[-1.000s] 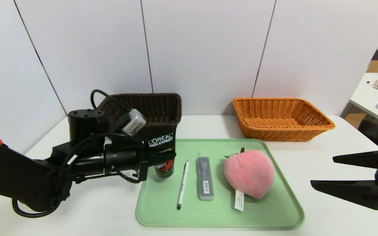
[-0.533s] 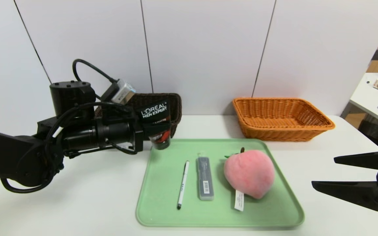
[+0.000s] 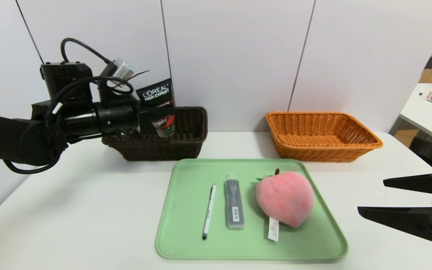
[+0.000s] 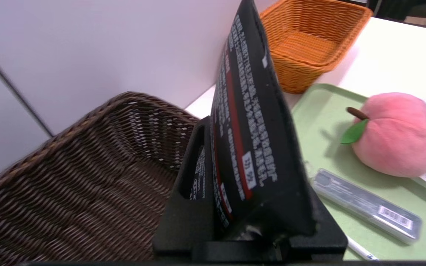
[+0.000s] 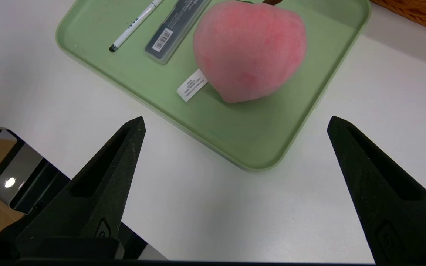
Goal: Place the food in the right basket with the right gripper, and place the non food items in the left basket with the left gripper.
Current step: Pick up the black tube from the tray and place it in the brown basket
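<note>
My left gripper [image 3: 156, 120] is shut on a black L'Oreal tube [image 3: 158, 101] and holds it upright, cap down, over the front part of the dark brown left basket [image 3: 189, 123]. In the left wrist view the tube [image 4: 250, 122] stands between my fingers [image 4: 190, 177] with the brown basket [image 4: 68, 184] below. A pink plush peach [image 3: 285, 198], a white pen [image 3: 209, 210] and a grey slim case [image 3: 234, 204] lie on the green tray [image 3: 313, 243]. The orange right basket [image 3: 321, 137] holds nothing. My right gripper [image 3: 369, 197] hangs open by the tray's front right corner.
The white table's right edge lies just beyond my right gripper, with another desk [image 3: 426, 108] past it. A white panel wall rises close behind both baskets. In the right wrist view the peach [image 5: 250, 51] sits ahead of the open gripper [image 5: 235, 123].
My left arm has lifted the tube off the tray's left side and carried it up and back to the left, over the brown basket. The right arm has stayed put.
</note>
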You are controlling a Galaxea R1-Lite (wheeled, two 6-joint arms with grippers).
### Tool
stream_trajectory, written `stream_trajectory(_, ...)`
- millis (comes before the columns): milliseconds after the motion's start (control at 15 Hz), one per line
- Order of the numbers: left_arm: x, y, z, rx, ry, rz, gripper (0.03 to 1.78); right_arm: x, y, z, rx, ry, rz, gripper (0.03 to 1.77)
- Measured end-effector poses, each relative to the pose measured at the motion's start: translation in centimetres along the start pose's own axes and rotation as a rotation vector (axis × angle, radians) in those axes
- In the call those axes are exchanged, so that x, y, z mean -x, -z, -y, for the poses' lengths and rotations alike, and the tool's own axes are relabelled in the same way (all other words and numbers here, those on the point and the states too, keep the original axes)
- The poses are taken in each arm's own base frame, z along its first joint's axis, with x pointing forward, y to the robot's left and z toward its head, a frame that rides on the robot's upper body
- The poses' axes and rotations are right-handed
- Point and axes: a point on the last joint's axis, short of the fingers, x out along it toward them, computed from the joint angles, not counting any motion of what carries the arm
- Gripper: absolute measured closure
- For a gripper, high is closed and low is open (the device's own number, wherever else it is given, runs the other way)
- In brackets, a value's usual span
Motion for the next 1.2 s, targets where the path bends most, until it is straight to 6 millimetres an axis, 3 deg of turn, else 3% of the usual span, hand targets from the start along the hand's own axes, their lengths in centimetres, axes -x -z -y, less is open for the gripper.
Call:
stream_trajectory(267, -0.5, 0.9, -3.9, 0.024, -0.065, -0.024, 1.43, -0.1, 0.2, 0.1, -0.005, 0.004, -0.008, 0.1)
stream_trajectory(533, -1.6, 3.6, -7.5, 0.067, -0.108, -0.066, 1.43, -0.2, 0.3, 0.2, -0.011, 0.01, -0.014, 0.1)
stream_trajectory(1000, -2.5, 6.7, -11.6, 0.122, -0.152, -0.116, 1.43, -0.4, 0.7, 0.4, -0.02, 0.015, -0.027, 0.1)
stream_trajectory(1067, -2.5, 6.9, -11.9, 0.129, -0.155, -0.122, 1.4, -0.4, 0.7, 0.4, -0.02, 0.015, -0.027, 0.1)
stream_trajectory(1200, -2.5, 7.3, -12.3, 0.144, -0.158, -0.134, 1.1, -0.3, 0.7, 0.4, -0.021, 0.016, -0.027, 0.1)
